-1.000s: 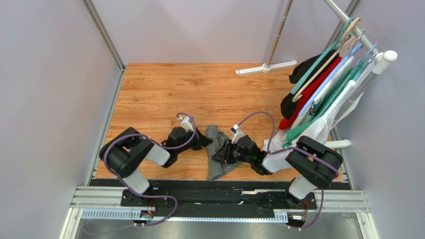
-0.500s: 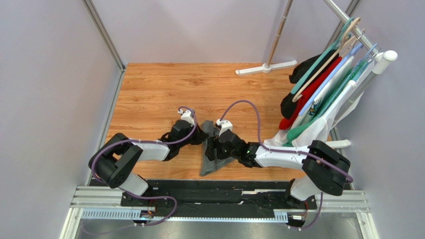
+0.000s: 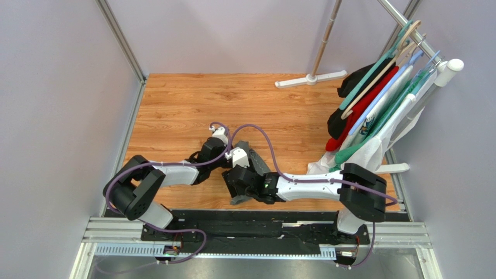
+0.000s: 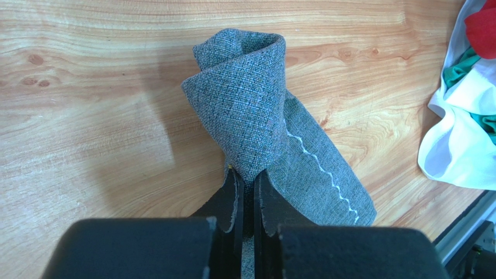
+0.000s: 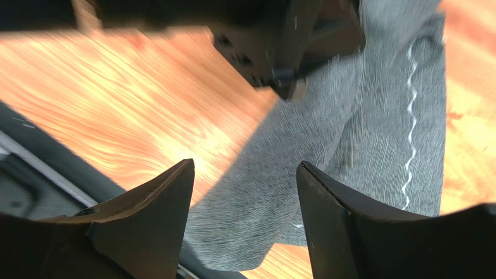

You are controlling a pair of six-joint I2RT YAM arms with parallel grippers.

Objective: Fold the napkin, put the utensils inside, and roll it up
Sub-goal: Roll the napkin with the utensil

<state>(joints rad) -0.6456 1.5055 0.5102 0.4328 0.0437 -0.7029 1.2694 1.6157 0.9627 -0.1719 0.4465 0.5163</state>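
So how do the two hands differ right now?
The left hand is shut, pinching a raised fold of the napkin; the right hand is open with nothing between its fingers. The left hand touches the cloth; the right hand seems to hover over it. Both are black, two-fingered and at the napkin.

top: high behind arms, looking down | wrists: close, sharing napkin [image 4: 256, 116]
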